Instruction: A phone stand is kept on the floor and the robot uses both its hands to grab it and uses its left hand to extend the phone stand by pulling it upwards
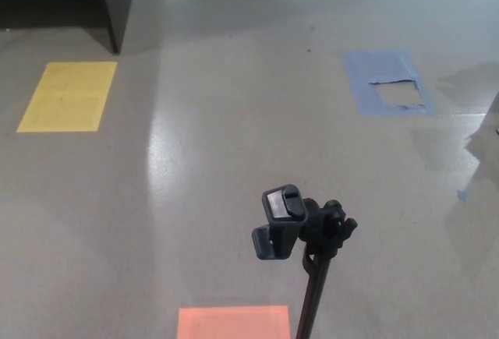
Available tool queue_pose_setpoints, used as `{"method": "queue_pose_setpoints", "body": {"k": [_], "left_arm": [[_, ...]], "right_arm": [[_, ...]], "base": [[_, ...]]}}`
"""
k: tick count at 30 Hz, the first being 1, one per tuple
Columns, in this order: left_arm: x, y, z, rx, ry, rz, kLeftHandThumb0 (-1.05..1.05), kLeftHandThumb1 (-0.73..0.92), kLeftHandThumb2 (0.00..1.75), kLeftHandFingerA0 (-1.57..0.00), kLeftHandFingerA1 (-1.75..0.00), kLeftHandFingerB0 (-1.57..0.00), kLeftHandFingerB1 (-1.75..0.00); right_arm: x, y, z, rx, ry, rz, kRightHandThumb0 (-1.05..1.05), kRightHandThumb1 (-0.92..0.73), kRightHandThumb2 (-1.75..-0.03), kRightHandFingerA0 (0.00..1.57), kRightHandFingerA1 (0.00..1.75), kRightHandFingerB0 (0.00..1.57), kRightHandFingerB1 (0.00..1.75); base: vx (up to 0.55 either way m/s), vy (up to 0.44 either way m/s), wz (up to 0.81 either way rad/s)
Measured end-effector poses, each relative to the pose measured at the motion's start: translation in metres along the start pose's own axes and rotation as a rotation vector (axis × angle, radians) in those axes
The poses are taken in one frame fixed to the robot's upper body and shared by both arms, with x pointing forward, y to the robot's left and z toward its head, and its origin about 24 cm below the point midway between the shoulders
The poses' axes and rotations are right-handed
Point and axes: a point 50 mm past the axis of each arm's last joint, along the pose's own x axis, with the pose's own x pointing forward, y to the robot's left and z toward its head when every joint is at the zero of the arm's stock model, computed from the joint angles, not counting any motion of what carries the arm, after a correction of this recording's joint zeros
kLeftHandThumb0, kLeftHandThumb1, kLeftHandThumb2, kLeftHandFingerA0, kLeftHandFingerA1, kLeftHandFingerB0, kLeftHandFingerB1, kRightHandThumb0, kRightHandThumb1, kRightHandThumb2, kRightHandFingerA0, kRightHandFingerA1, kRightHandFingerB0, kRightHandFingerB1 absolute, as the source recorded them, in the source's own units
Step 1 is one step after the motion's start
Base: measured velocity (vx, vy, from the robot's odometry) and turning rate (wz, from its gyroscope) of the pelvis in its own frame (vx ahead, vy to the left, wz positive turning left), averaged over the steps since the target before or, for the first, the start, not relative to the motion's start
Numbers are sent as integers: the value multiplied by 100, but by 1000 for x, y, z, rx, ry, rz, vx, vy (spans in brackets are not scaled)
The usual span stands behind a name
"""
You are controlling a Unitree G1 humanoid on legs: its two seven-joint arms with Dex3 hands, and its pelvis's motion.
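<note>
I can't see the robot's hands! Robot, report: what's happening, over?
Both hands out of view. Phone stand upright on floor, untouched. Nothing in the way.

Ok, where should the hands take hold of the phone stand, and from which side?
Probably the thin upright pole below the clamp head of the phone stand: it is slim, straight and bare. Come in level from left and right. Neither hand is in view yet; the knobby head looks awkward to grip.

phone stand (300,230) near centre | floor patches (68,96) far left, far right
</note>
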Motion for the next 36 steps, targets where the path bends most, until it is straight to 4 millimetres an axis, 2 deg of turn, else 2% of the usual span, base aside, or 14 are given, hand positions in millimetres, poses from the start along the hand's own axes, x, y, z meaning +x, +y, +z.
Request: {"method": "queue_pose_setpoints", "body": {"k": [5, 8, 14, 15, 23, 24, 27, 28, 31, 32, 33, 34, 35, 36], "left_arm": [[-9, -1, 12, -25, -103, 6, -74, 68, 61, -43, -37, -31, -30], [-13, -1, 21, -37, -174, 11, -76, 64, 59, -41, -34, -31, -30], [-16, 1, 59, -67, -383, 24, -78, 49, 86, -36, -46, -28, -43], [-14, 0, 74, -74, -455, 24, -72, 57, 59, -42, -34, -36, -32], [-16, -11, 181, -115, -934, -37, -76, 46, 84, -27, -42, -35, -45], [-19, -14, 196, -120, -1000, -55, -73, 53, 58, -34, -32, -36, -32], [-30, -23, 228, -132, -1133, -105, -76, 45, 83, -27, -42, -32, -43], [-35, -26, 238, -136, -1178, -126, -77, 53, 57, -32, -33, -33, -32], [-45, -33, 258, -136, -1257, -173, -76, 51, 57, -28, -33, -32, -31], [-47, -36, 263, -134, -1276, -190, -76, 52, 57, -25, -33, -24, -29], [-50, -40, 270, -131, -1298, -213, -76, 52, 57, -25, -33, -24, -29], [-52, -43, 274, -128, -1311, -228, -76, 45, 80, -15, -44, -7, -22], [-55, -47, 278, -123, -1328, -249, -80, 55, 61, -17, -37, 0, -19], [-57, -51, 282, -119, -1341, -270, -78, 46, 85, -9, -39, 0, -5]], "right_arm": [[-2, -1, 12, 1, -89, -6, -105, -41, -93, 26, 90, 9, 69], [-2, -2, 21, 0, -146, -8, -105, -59, -61, 20, 94, 17, 78], [7, -7, 49, -7, -289, -19, -105, -63, -64, 23, 86, 23, 74], [10, -9, 59, -11, -333, -23, -105, -63, -64, 30, 88, 32, 74], [32, -18, 135, -26, -622, -49, -105, -63, -61, 33, 81, 21, 70], [34, -19, 144, -25, -657, -51, -105, -61, -60, 32, 80, 20, 70], [37, -18, 162, -16, -723, -50, -105, -46, -87, 29, 75, 14, 66], [38, -17, 167, -12, -742, -48, -105, -58, -60, 33, 80, 15, 69], [39, -14, 176, -2, -777, -43, -104, -48, -87, 26, 72, 7, 60], [40, -13, 178, 1, -786, -40, -41, -5, -82, 17, 61, 17, 63], [40, -11, 180, 6, -795, -34, -41, -5, -82, 17, 61, 17, 63], [40, -9, 181, 10, -800, -30, -104, -45, -84, 26, 71, 10, 61], [40, -7, 182, 13, -805, -25, -104, -46, -85, 27, 71, 11, 61], [40, -4, 183, 18, -809, -20, -105, -46, -85, 28, 71, 11, 62]], "base": [[0, 0, 0], [0, 0, 0], [0, 0, 0], [0, 0, 0], [0, 0, 0], [0, 0, 0], [0, 0, 0], [0, 0, 0], [0, 0, 0], [0, 0, 0], [0, 0, 0], [0, 0, 0], [0, 0, 0], [0, 0, 0]]}}
